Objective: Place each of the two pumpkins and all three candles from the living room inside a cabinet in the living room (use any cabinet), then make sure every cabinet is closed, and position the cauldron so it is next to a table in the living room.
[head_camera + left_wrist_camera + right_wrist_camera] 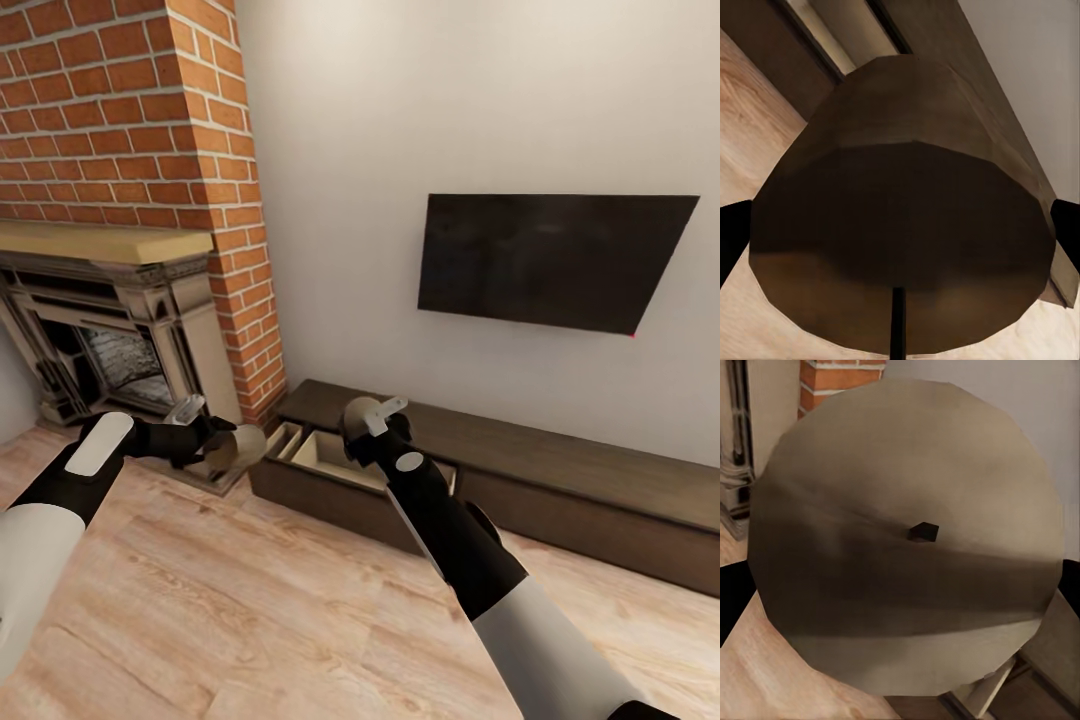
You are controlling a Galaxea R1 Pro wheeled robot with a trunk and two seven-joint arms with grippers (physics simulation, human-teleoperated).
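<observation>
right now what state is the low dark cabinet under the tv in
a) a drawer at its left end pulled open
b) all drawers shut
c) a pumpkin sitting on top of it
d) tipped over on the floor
a: the cabinet stands upright along the wall with a drawer at its fireplace end pulled out, its pale inside showing.

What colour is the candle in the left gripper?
Tan-beige candle, clearest in the head view.
</observation>
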